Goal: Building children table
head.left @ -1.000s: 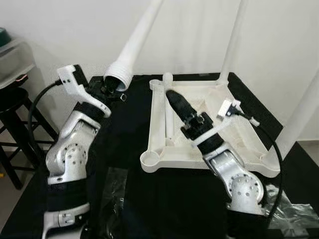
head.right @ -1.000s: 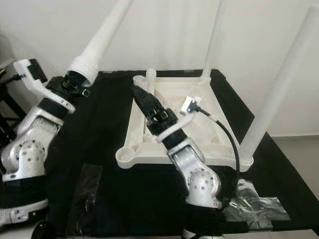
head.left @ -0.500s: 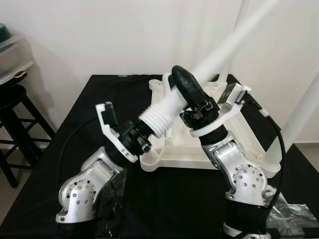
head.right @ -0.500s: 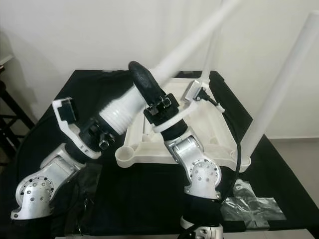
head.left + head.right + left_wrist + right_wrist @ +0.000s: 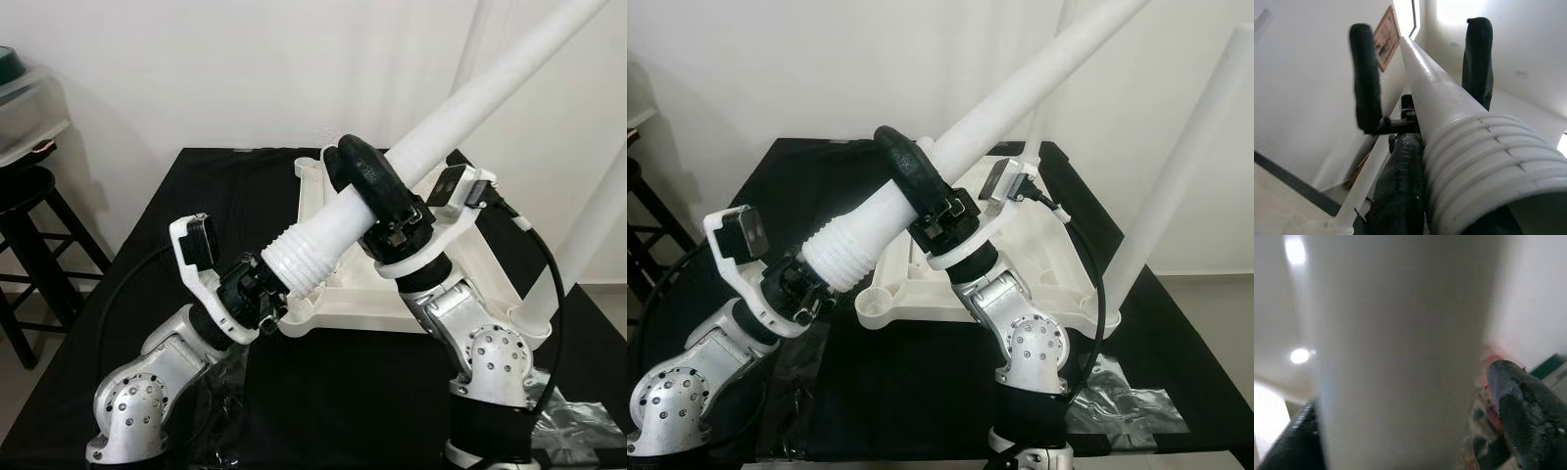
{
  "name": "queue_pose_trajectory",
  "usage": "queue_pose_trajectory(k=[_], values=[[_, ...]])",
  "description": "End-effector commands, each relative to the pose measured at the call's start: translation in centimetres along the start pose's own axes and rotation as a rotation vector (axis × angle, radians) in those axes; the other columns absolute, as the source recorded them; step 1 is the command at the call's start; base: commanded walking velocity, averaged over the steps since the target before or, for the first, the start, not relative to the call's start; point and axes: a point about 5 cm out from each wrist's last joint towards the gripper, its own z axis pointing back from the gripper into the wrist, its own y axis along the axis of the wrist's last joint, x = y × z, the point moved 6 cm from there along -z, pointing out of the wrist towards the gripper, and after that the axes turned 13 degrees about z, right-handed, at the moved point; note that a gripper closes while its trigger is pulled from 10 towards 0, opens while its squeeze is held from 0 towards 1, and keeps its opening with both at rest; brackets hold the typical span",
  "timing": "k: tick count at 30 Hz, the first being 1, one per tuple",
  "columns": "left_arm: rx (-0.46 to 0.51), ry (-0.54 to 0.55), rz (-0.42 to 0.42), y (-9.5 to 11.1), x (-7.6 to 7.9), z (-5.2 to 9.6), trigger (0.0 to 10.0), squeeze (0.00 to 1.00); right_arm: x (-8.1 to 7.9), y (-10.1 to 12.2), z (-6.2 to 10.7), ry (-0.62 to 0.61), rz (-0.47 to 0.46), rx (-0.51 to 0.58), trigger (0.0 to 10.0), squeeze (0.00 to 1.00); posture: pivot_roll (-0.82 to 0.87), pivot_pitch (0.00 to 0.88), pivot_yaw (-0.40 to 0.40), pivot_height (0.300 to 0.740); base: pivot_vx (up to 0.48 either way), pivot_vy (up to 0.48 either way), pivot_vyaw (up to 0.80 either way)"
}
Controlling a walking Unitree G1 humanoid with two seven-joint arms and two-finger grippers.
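**A:** White wall behind, black-covered bench (image 5: 118,294) in front of us, and on it the upturned white table top (image 5: 470,269), its underside up, with legs already rising from the right-hand and far corners. A dark stool (image 5: 24,211) stands off to our left.

**B:** And the loose table leg (image 5: 411,166)?

**A:** We have it between both arms, slanting over the table top. Its long axis runs from the ribbed threaded end, low on our left, up and away to the right, past the upper edge of the head views.

**B:** Who has which part?

**A:** Our left gripper (image 5: 257,294) sits at the ribbed end; in the left wrist view its two black fingers (image 5: 1365,83) stand on either side of the leg's wall, one inside the open end and one outside. Whether they press it or merely flank it, we cannot tell. Our right gripper (image 5: 377,186) is higher up, fingers open around the middle of the shaft, with a gap between.

**B:** So what does the next move turn on?

**A:** The empty corner socket (image 5: 299,315), we judge. It lies just below and beside the ribbed end, nearer our left gripper. The leg still leans well off upright, so we would have to swing its top back over that socket before the thread can drop in
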Motion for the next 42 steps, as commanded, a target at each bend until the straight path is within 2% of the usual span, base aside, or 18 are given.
queue_pose_trajectory(k=[1, 2, 8, 9, 18, 19, 21, 22, 23, 27, 31, 33, 37, 39, 40, 41, 42], values=[[-0.049, -0.004, 0.024, -1.1, 0.0, -0.1, 0.0, 0.0, -1.2, 0.2, -0.4, 0.06, -0.006, 0.008, 4.9, 0.0, -0.01, 0.0, -0.039, 0.74, 0.0, 0.0, 0.0], [-0.069, 0.002, 0.029, -1.5, -0.1, 0.0, 0.0, 0.0, -1.6, 0.2, -0.4, 0.078, -0.012, 0.006, 0.0, 0.0, -0.01, 0.0, -0.038, 0.74, 0.0, 0.0, 0.0], [-0.133, 0.021, 0.023, -2.9, -0.4, 0.3, 0.0, 0.0, -2.4, -0.1, -0.3, 0.126, -0.035, -0.007, 0.0, 0.0, -0.01, 0.0, -0.039, 0.74, 0.0, 0.0, 0.0], [-0.144, 0.03, 0.016, -3.2, -0.6, 0.3, 0.0, 0.0, -3.0, -0.5, 0.0, 0.159, -0.048, -0.026, 0.0, 0.0, -0.01, 0.0, -0.039, 0.74, 0.0, 0.0, 0.0], [-0.115, 0.07, 0.018, -2.9, -1.1, 0.2, 0.0, 0.0, -3.0, -0.5, 0.1, 0.16, -0.041, -0.029, 0.0, 0.0, -0.01, 0.0, -0.039, 0.74, 0.0, 0.0, 0.0], [-0.112, 0.078, 0.02, -2.8, -1.1, 0.4, 10.0, 1.0, -2.6, -0.3, 0.0, 0.134, -0.025, -0.019, 0.0, 0.0, -0.01, 0.0, -0.037, 0.74, 0.0, 0.0, 0.0], [-0.112, 0.082, 0.021, -2.8, -1.1, 0.5, 10.0, 1.0, -2.3, -0.1, -0.1, 0.115, -0.014, -0.012, 0.0, 0.0, -0.01, 0.0, -0.037, 0.74, 0.0, 0.0, 0.0], [-0.113, 0.094, 0.014, -2.7, -1.1, 0.7, 10.0, 1.0, -1.7, 0.2, -0.3, 0.085, 0.005, -0.003, 0.0, 0.0, -0.01, 0.0, -0.038, 0.74, 0.0, 0.0, 0.0], [-0.12, 0.114, -0.001, -2.5, -1.2, 1.3, 10.0, 1.0, -0.5, 0.7, -0.6, 0.02, 0.039, 0.011, 0.0, 0.0, -0.01, 0.0, -0.039, 0.74, 0.0, 0.0, 0.0], [-0.142, 0.142, -0.025, -2.3, -1.1, 2.4, 10.0, 1.0, 1.5, 1.5, -0.8, -0.093, 0.098, 0.03, 0.0, 0.0, -0.01, 0.0, -0.038, 0.74, 0.0, 0.0, 0.0], [-0.231, 0.203, -0.093, -2.4, -1.0, 4.6, 10.0, 1.0, 3.9, 3.1, -0.7, -0.218, 0.164, 0.062, 0.0, 0.0, 0.0, 0.0, -0.035, 0.74, 0.0, 0.0, 0.0], [-0.258, 0.222, -0.115, -2.5, -1.0, 5.1, 10.0, 1.0, 4.3, 3.5, -0.6, -0.242, 0.174, 0.073, 0.0, 0.0, 0.0, 0.0, -0.032, 0.74, 0.0, 0.0, 0.0], [-0.303, 0.322, -0.199, -2.0, -2.0, 6.5, 10.0, 1.0, 5.4, 4.1, -0.3, -0.314, 0.253, 0.056, 0.0, 0.0, 0.0, 0.0, -0.03, 0.74, 0.0, 0.0, 0.0], [-0.293, 0.436, -0.297, -0.3, -3.4, 7.5, 10.0, 1.0, 6.5, 3.7, 0.2, -0.374, 0.322, 0.012, 0.0, 0.0, 0.0, 0.0, -0.026, 0.74, 0.0, 0.0, 0.0], [-0.293, 0.436, -0.297, -0.3, -3.4, 7.5, 10.0, 1.0, 6.5, 3.7, 0.2, -0.374, 0.322, 0.012, 0.0, 0.0, 0.0, 0.0, -0.026, 0.74, 0.0, 0.0, 0.0], [-0.281, 0.478, -0.339, 0.5, -3.9, 7.8, 10.0, 1.0, 7.0, 3.5, 0.5, -0.396, 0.348, -0.01, 0.0, 0.0, 0.0, 0.0, -0.026, 0.74, 0.0, 0.0, 0.0], [-0.235, 0.543, -0.391, 2.0, -4.7, 8.0, 10.0, 1.0, 7.3, 3.0, 0.8, -0.413, 0.387, -0.053, 4.5, 0.0, 0.0, 0.0, -0.027, 0.74, 0.0, 0.0, 0.0]])
